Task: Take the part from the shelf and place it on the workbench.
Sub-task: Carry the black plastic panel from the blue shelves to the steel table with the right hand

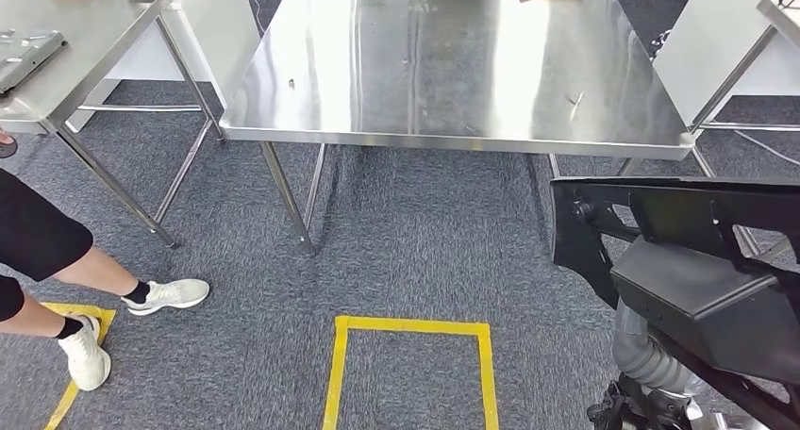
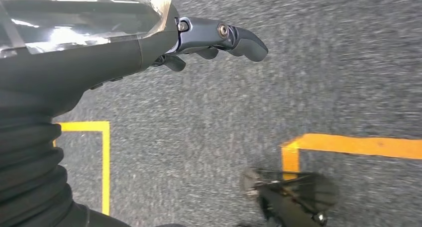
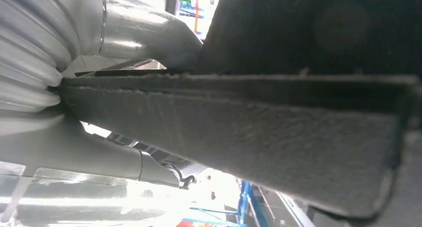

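The part is a large black bracket-like piece at the lower right of the head view, carried above the carpet in front of the workbench's right corner. My right hand grips it; up close the part's dark rough edge lies between the thumb and the fingers. The grey ribbed right wrist shows under the part. The steel workbench stands straight ahead with a bare shiny top. My left hand hangs over the grey carpet, fingers stretched out and holding nothing.
A second steel table stands at the left with a flat metal piece on it. A person's legs in white shoes are at the left edge. Yellow floor tape marks a square before the workbench. A white panel is at the right.
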Robot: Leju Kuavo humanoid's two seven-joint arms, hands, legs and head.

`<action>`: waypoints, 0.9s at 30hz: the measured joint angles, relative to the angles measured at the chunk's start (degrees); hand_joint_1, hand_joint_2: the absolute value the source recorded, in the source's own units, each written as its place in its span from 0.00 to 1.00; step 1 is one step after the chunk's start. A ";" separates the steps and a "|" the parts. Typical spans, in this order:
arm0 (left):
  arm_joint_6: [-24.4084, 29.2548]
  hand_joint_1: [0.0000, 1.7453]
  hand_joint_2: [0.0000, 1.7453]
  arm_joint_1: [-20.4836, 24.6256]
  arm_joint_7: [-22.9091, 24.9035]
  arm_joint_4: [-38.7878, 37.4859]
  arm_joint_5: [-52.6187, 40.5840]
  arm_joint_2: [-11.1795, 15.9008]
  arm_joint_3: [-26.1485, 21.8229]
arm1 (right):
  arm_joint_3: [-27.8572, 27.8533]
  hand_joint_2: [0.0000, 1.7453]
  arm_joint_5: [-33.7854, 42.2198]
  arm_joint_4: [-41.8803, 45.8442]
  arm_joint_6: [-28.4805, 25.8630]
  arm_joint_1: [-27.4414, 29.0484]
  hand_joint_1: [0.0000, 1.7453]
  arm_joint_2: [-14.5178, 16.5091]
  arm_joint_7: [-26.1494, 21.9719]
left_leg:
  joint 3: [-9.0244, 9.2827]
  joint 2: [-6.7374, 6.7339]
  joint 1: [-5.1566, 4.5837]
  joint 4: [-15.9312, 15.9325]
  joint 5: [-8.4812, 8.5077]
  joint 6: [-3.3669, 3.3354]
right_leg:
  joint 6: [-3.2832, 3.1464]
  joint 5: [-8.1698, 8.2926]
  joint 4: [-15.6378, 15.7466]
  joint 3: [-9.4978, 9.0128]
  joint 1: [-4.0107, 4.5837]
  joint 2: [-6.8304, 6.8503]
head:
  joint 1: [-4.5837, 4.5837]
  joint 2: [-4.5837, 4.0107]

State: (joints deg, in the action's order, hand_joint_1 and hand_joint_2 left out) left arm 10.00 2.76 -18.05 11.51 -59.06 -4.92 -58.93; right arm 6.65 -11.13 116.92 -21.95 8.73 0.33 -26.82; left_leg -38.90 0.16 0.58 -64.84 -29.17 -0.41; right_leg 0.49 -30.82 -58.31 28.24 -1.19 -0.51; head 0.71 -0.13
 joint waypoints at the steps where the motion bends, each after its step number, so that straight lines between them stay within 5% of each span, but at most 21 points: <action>1: 0.00 0.00 1.00 -0.01 0.01 -0.01 0.00 0.03 0.00 | 0.02 1.00 -0.01 -0.03 -0.03 -0.04 1.00 0.01 0.00 | 0.78 0.01 -0.13 2.48 1.97 -0.31 | 0.34 -0.59 0.05 -0.49 0.11 -0.05 | -0.04 0.00; 2: 0.00 0.00 1.00 -0.02 0.01 -0.01 -0.01 0.04 0.00 | 0.03 1.00 -0.03 -0.05 -0.07 -0.08 1.00 0.03 0.00 | 1.41 0.03 -0.29 3.95 3.20 -0.67 | 0.75 -1.07 0.24 -0.89 0.24 -0.11 | -0.05 0.00; 6: 0.00 0.00 1.00 0.03 0.06 -0.01 -0.11 0.00 0.01 | 0.06 1.00 -0.14 -0.09 -0.28 -0.21 1.00 0.05 0.01 | 3.63 0.10 -0.36 5.36 3.21 -2.28 | 2.46 -0.97 -1.81 -1.56 0.50 -0.14 | -0.15 -0.01; 8: 0.01 0.00 1.00 0.11 0.09 -0.01 -0.20 0.05 0.01 | 0.09 1.00 -0.14 -0.08 -0.44 -0.30 1.00 0.02 -0.01 | 5.00 0.14 -0.23 5.83 2.77 -2.80 | 2.46 -1.73 -7.47 1.93 0.49 0.01 | 0.04 -0.02; 10: 0.02 0.00 1.00 0.13 0.09 -0.01 -0.20 0.09 0.00 | 0.12 1.00 0.02 -0.10 -0.48 -0.22 1.00 -0.08 0.01 | 5.77 0.26 -0.32 5.94 1.94 -3.12 | 1.88 -4.31 -14.23 7.28 0.53 0.05 | 0.19 -0.02; 12: 0.01 0.00 1.00 0.03 0.09 -0.01 -0.20 0.07 0.00 | 0.12 1.00 0.29 -0.17 -0.48 -0.05 1.00 -0.22 0.00 | 6.85 0.43 -0.42 5.95 0.84 -3.22 | 1.73 -6.47 -16.09 10.67 0.55 0.07 | 0.24 -0.02; 14: 0.01 0.00 1.00 -0.02 0.08 -0.01 -0.20 0.05 0.00 | 0.12 1.00 0.53 -0.21 -0.49 0.01 1.00 -0.36 -0.04 | 8.52 0.61 -0.48 5.98 -0.50 -3.14 | 2.41 -4.05 -11.11 10.73 0.63 0.09 | 0.25 -0.02; 16: 0.03 0.00 1.00 -0.03 0.06 -0.07 -0.21 0.01 0.01 | 0.13 1.00 0.64 -0.27 -0.61 0.05 1.00 -0.46 -0.07 | 9.89 0.73 -0.62 6.01 -1.91 -2.86 | 2.96 1.96 -4.26 9.67 0.90 0.40 | 0.29 -0.02; 18: 0.04 0.00 1.00 -0.01 0.03 -0.14 -0.26 -0.02 0.01 | 0.14 1.00 0.64 -0.34 -0.83 0.11 1.00 -0.49 -0.10 | 10.73 0.74 -0.84 6.18 -2.89 -2.31 | 2.37 5.58 -1.16 8.92 1.19 0.61 | 0.35 -0.02; 20: 0.05 0.00 1.00 0.09 -0.03 -0.14 -0.35 0.04 0.03 | 0.13 1.00 0.65 -0.34 -1.02 0.14 1.00 -0.50 -0.11 | 11.25 0.69 -0.94 5.74 -2.88 -1.78 | 1.21 5.85 -0.53 7.67 0.90 0.44 | 0.41 -0.01; 23: 0.00 0.00 1.00 0.35 -0.08 -0.14 -0.45 0.13 0.07 | 0.13 1.00 0.63 -0.21 -1.13 0.13 1.00 -0.45 -0.15 | 7.62 0.38 -0.76 -1.18 -2.42 -0.99 | -0.20 4.92 0.06 5.26 0.22 0.36 | 0.29 0.00; 25: -0.03 0.00 1.00 0.29 -0.08 -0.14 -0.48 0.09 0.09 | 0.16 1.00 0.62 -0.18 -1.13 0.19 1.00 -0.42 -0.15 | 2.68 0.23 -0.44 -7.51 -5.07 -0.26 | -0.68 3.68 0.15 3.94 0.26 0.33 | 0.20 0.00; 27: -0.02 0.00 1.00 0.11 -0.07 -0.14 -0.48 0.11 0.09 | 0.16 1.00 0.63 -0.18 -1.13 0.34 1.00 -0.40 -0.14 | -0.91 0.14 -0.08 -9.49 -8.15 0.30 | -0.62 2.32 0.15 2.34 0.22 0.13 | 0.20 0.00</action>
State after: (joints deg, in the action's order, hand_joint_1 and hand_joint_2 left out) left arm 9.98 2.88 -18.12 11.37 -59.54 -4.81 -58.84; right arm 6.81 -10.49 116.74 -23.08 9.07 -0.07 -26.96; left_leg -39.81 0.30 0.50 -74.33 -37.32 -0.11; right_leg -0.13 -28.50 -58.16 30.58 -0.97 -0.38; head 0.91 -0.13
